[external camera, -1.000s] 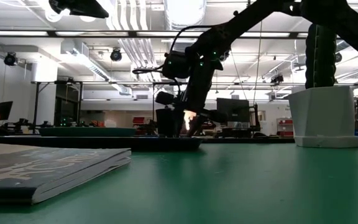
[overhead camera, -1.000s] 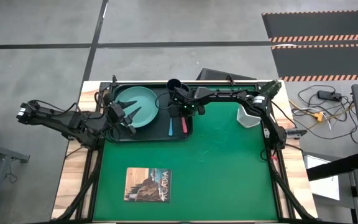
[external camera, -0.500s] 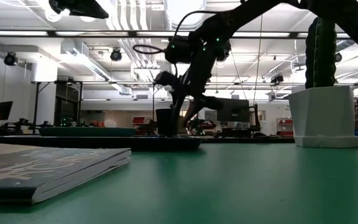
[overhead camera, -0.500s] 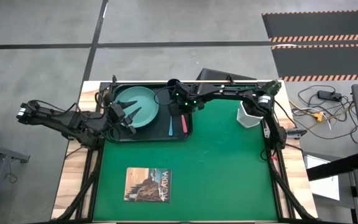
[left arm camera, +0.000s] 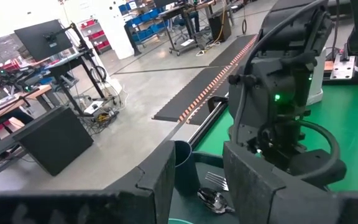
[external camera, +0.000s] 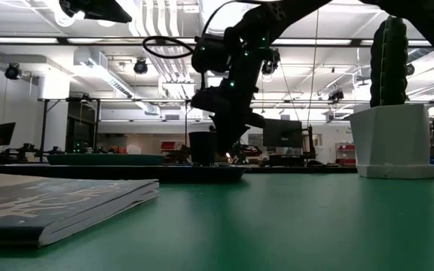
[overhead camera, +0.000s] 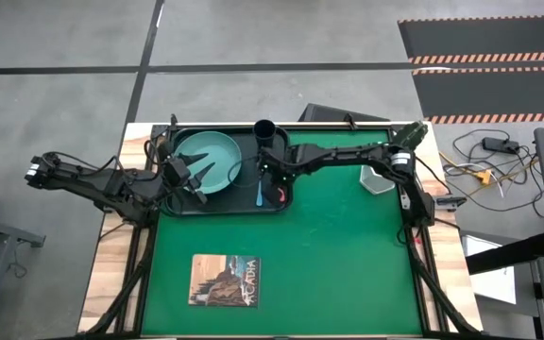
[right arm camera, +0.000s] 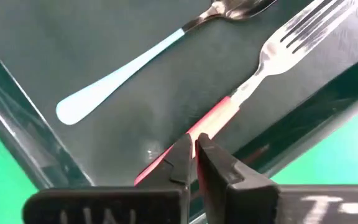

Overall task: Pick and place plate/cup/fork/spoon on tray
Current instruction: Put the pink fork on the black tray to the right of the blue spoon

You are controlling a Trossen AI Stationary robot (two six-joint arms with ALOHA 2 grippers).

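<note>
The black tray (overhead camera: pixel 244 204) lies at the table's far left. On it lie the teal plate (overhead camera: pixel 212 151), the black cup (overhead camera: pixel 263 129) at its far right corner, the blue-handled spoon (overhead camera: pixel 259 194) and the red-handled fork (overhead camera: pixel 279 195), side by side. My right gripper (right arm camera: pixel 196 144) is shut, its tips right over the fork's red handle (right arm camera: pixel 215 119), and the spoon (right arm camera: pixel 123 81) lies beside it. My left gripper (overhead camera: pixel 199 178) stands open over the plate's near part with nothing between its fingers. My right gripper points down at the fork's red handle (right arm camera: pixel 211 123) from above. The fork lies flat on the tray. I cannot tell whether the shut tips touch the handle.
A white pot (overhead camera: pixel 378 178) with a green plant stands at the mat's far right, under the right arm. A book (overhead camera: pixel 225 280) lies near the front edge of the green mat (overhead camera: pixel 348 255), which has free room to the right of it.
My right gripper has swung from beside the cup toward the table's left and near edges, coming over the fork's handle, and its fingers have shut. The fork, the spoon, the cup and the plate have stayed where they were.
</note>
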